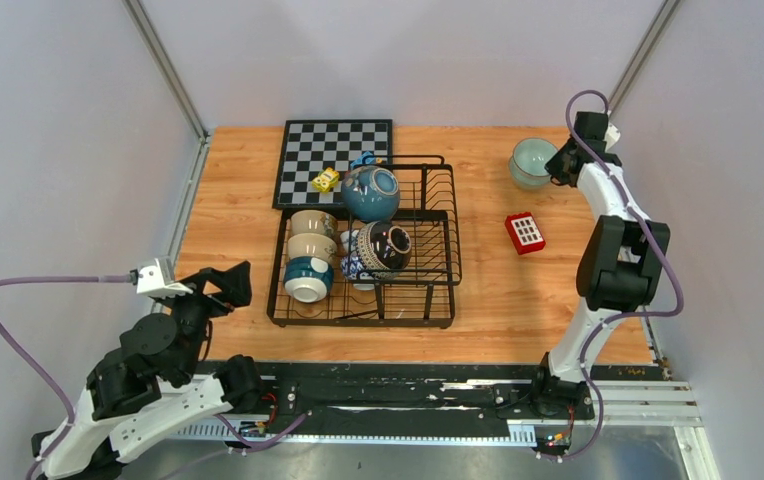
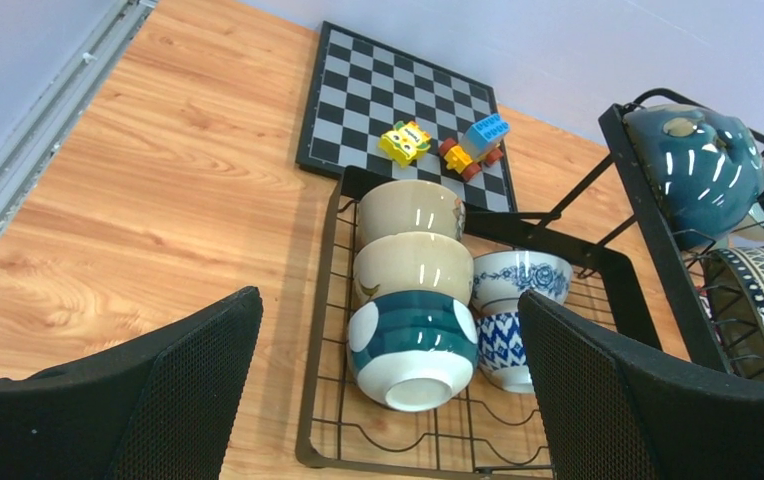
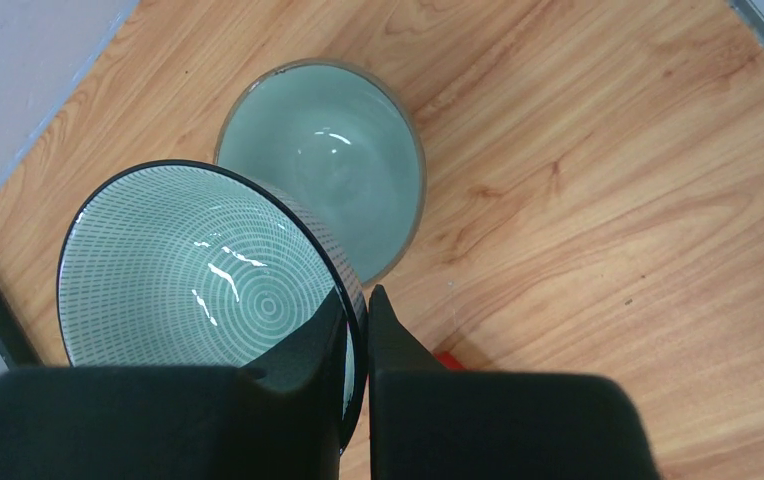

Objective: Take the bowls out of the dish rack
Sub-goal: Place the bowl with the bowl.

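Two bowls sit outside the dish rack (image 1: 413,298), at the far right corner of the tabletop (image 1: 228,180). The mint bowl (image 3: 343,165) rests on the wood. Just beside it, our right gripper (image 3: 356,300) pinches the rim of the dark-rimmed lined bowl (image 3: 198,270); we cannot tell whether that one touches down. The other bowls (image 2: 413,345) crowd the rack mid-table. Near the left edge, our left gripper (image 1: 230,287) hangs with its jaws wide apart.
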Tool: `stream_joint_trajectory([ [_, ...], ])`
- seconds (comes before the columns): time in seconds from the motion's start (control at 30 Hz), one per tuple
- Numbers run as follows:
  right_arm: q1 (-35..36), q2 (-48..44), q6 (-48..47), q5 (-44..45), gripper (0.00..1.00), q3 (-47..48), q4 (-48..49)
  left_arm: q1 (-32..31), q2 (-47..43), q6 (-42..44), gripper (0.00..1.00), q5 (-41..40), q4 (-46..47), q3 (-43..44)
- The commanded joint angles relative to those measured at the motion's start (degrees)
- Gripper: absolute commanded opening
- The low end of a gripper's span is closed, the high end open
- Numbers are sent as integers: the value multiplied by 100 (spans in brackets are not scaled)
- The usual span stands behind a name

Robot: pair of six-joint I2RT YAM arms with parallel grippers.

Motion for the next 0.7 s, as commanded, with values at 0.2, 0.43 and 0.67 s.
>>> stream_joint_trajectory([
  [0.2, -135, 607, 95, -169, 0, 704, 487, 3, 125, -285, 100, -171, 121, -220],
  [0.43, -154, 1011, 77, -175, 0, 966, 487, 8, 253, -296, 100, -266, 165, -261],
  [0.67, -155, 1233, 67, -365, 0, 1114, 489, 4, 361, -304, 100, -300, 254, -313],
])
